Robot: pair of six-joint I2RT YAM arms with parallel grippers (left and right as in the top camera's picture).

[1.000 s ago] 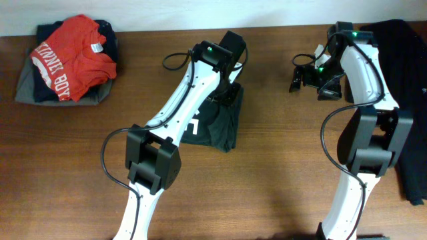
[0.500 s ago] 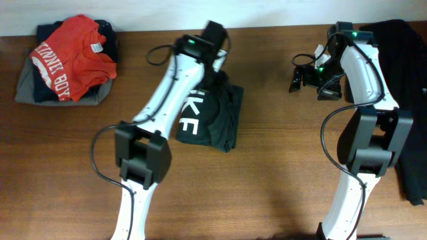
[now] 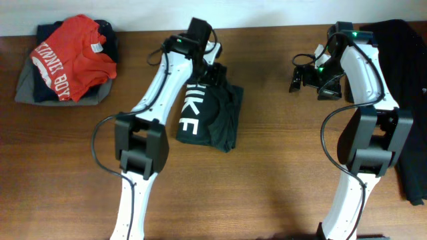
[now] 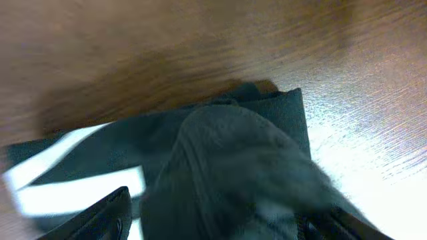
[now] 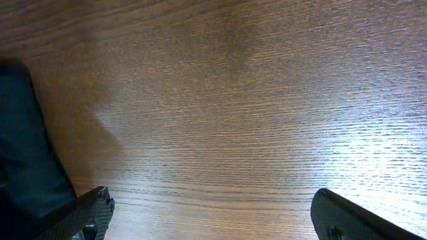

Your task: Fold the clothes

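Brown wood table (image 3: 280, 167) is seen with the black NIKE T-shirt (image 3: 217, 127) folded small near its middle, left gripper (image 4: 220, 212) jaws spread over a raised fold, right gripper (image 5: 210, 200) jaws spread over bare wood; that hump should be flattened, edges squared.

dark wooden table (image 3: 280, 167) — glossy grain

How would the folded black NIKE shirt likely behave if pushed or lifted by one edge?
Probably floppy: the black shirt lies in soft, rumpled layers, so a lifted edge would likely drape and unfold. Pushed, it would probably bunch rather than slide on the wooden table.
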